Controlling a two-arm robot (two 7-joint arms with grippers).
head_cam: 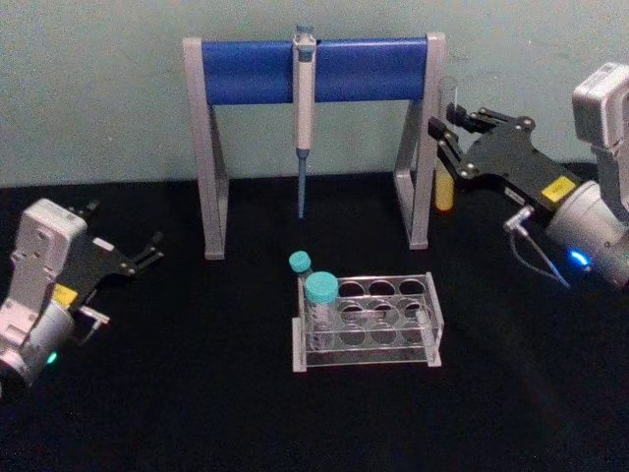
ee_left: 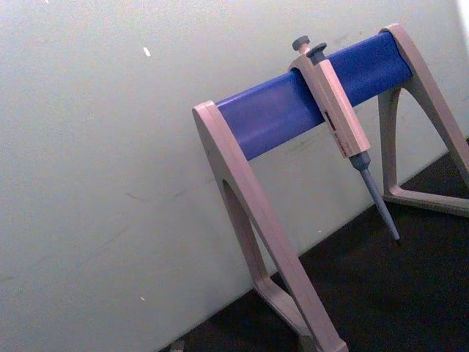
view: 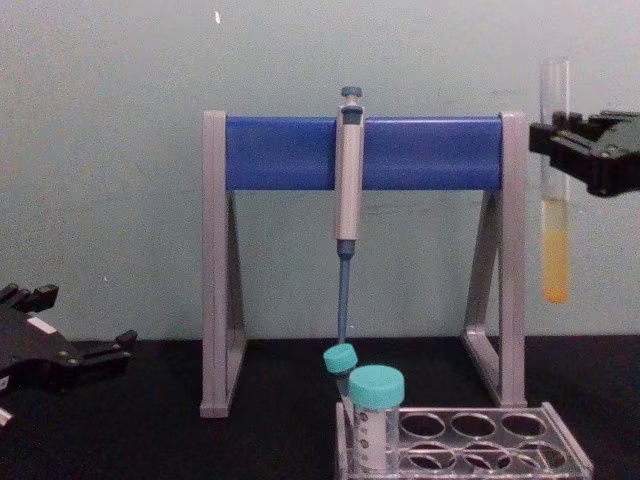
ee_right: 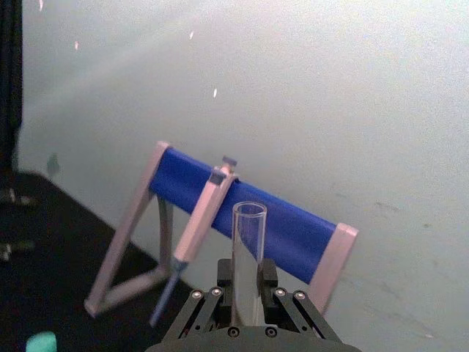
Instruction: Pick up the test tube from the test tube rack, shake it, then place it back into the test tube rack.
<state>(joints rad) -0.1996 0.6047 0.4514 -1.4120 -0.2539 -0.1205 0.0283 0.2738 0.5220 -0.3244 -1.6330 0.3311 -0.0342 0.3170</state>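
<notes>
Where the right arm is raised, right end effector [head_cam: 444, 143]: clamped on the test tube [head_cam: 445, 192], beside the right post of the pipette stand [head_cam: 314, 69].
Test tube: held upright, well above the table [head_cam: 197, 393]; yellow liquid is seen in its lower part.
Test tube rack [head_cam: 366, 356]: set on the table before the stand; two teal-capped tubes [head_cam: 321, 288] are held at its left end.
Left end effector [head_cam: 125, 228]: spread wide, nothing held, parked low at the left.
Pipette [head_cam: 305, 88]: hung from the blue bar.
</notes>
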